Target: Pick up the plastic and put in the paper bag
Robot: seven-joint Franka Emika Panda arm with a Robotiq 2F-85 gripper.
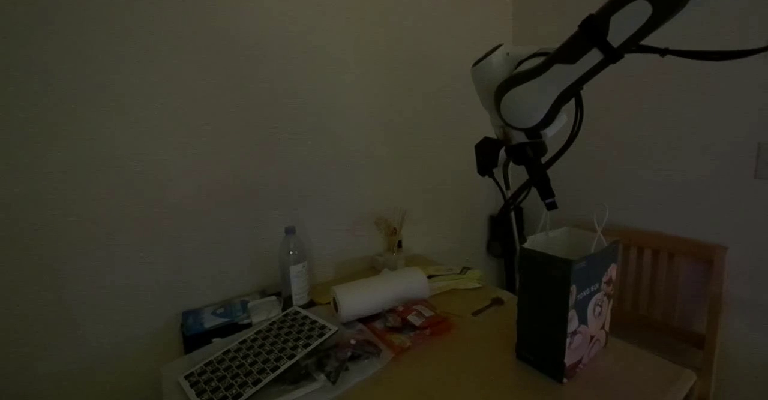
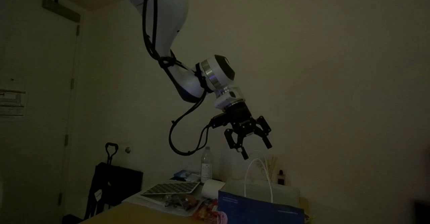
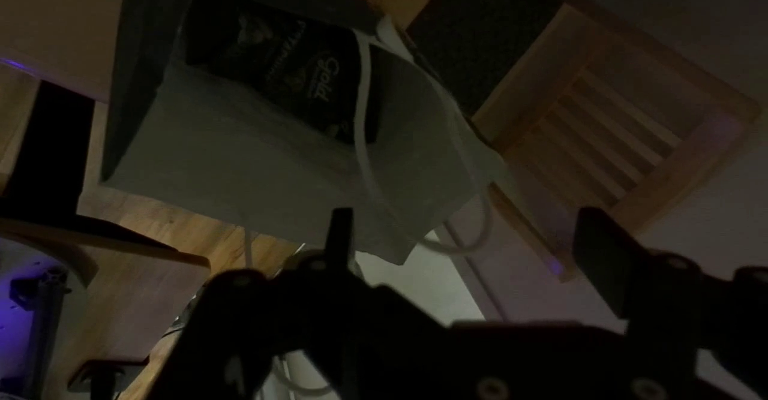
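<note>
The paper bag (image 1: pixel 543 310) stands upright on the table in an exterior view, its mouth open and thin pale handles raised. It shows a dark side and a printed front. In an exterior view its blue side (image 2: pixel 258 209) shows. In the wrist view I look into its pale inside (image 3: pixel 240 148); a dark printed packet (image 3: pixel 300 76) lies in it. My gripper is above the bag in both exterior views (image 1: pixel 551 205) (image 2: pixel 257 149), fingers spread. The wrist view shows the gripper (image 3: pixel 471 238) open with nothing between the fingers. The small see-through plastic cannot be made out.
A paper-towel roll (image 1: pixel 381 295), a water bottle (image 1: pixel 294 274), red packets (image 1: pixel 414 316), a patterned flat panel (image 1: pixel 258 355) and dark items in clear wrap (image 1: pixel 342 361) crowd the table's other end. A wooden chair (image 1: pixel 666 274) stands behind the bag. A wall (image 1: pixel 240 118) backs the table.
</note>
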